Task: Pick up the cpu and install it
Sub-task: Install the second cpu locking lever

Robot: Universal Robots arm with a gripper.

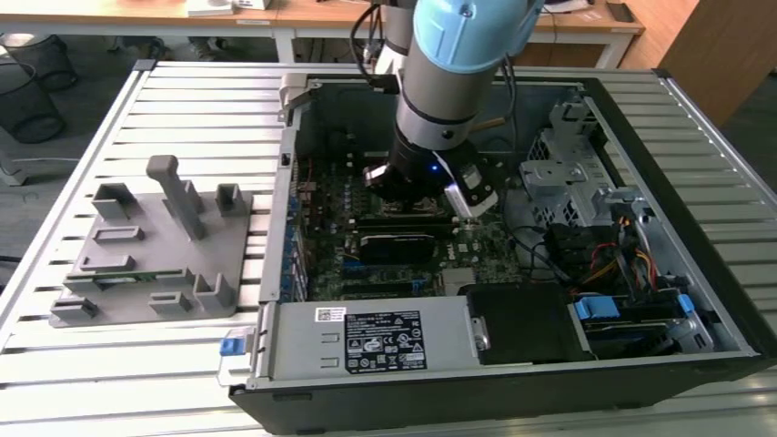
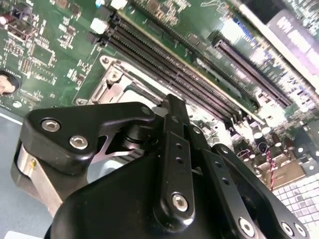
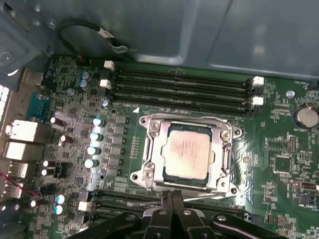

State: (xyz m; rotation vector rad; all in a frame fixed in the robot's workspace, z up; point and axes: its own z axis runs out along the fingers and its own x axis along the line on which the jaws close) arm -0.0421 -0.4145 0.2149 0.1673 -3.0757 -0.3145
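The cpu [image 3: 188, 152], a flat square chip with a silver-grey top, lies flat inside the metal socket frame [image 3: 149, 149] on the green motherboard [image 3: 284, 164]. In the first wrist view my gripper [image 3: 170, 195] hovers just beside the socket's edge, its two black fingers pressed together with nothing between them. The second wrist view shows the gripper [image 2: 172, 104] from behind, over the socket corner. In the exterior view the arm reaches down into the open computer case, and the gripper [image 1: 407, 205] is low over the middle of the board.
Memory slots [image 3: 179, 84] run along both sides of the socket. A black block [image 1: 395, 246] sits on the board near the gripper. The case holds a power supply [image 1: 364, 341] and drive cage [image 1: 570, 173]. A grey fixture tray [image 1: 146, 246] stands at the exterior view's left.
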